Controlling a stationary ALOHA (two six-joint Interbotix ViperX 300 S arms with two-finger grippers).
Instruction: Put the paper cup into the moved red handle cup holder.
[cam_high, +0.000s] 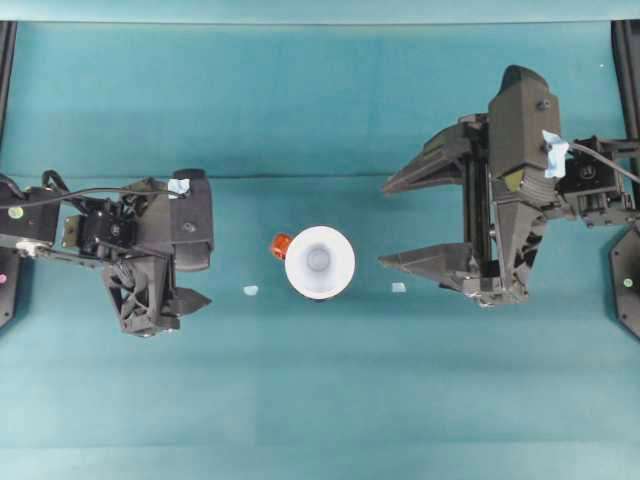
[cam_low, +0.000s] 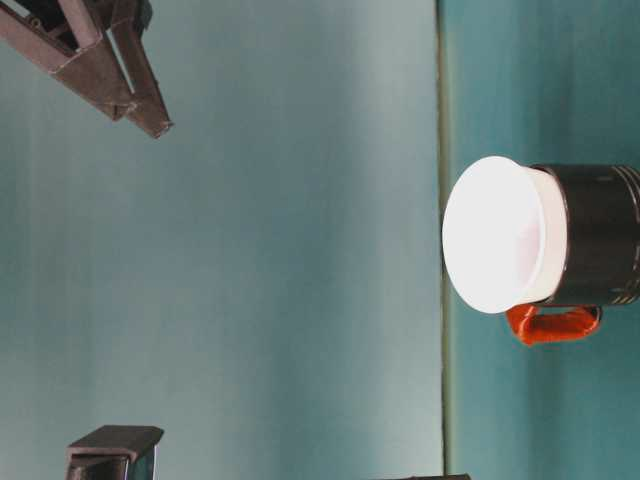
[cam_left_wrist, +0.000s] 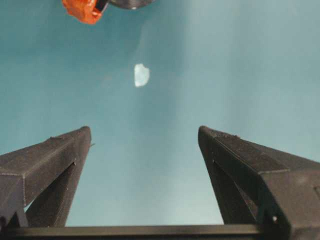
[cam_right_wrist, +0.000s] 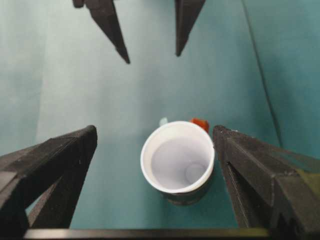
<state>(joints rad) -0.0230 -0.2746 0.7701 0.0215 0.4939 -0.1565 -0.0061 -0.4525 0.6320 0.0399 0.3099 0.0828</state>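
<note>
The white paper cup (cam_high: 319, 262) sits upright inside the black red handle cup holder (cam_low: 600, 235) at the table's middle, its rim flaring above the holder's top. The orange-red handle (cam_high: 281, 245) sticks out on the cup's left. From the right wrist camera I look down into the paper cup (cam_right_wrist: 177, 157). My right gripper (cam_high: 382, 225) is open to the right of the cup, apart from it, holding nothing. My left gripper (cam_high: 205, 265) is open at the left and empty. In the left wrist view the handle (cam_left_wrist: 82, 10) lies far ahead of the open fingers (cam_left_wrist: 225, 150).
Two small pale tape scraps lie on the teal cloth, one left of the cup (cam_high: 250, 290) and one right of it (cam_high: 398, 287). Black frame posts stand at the table's left and right edges (cam_high: 628, 60).
</note>
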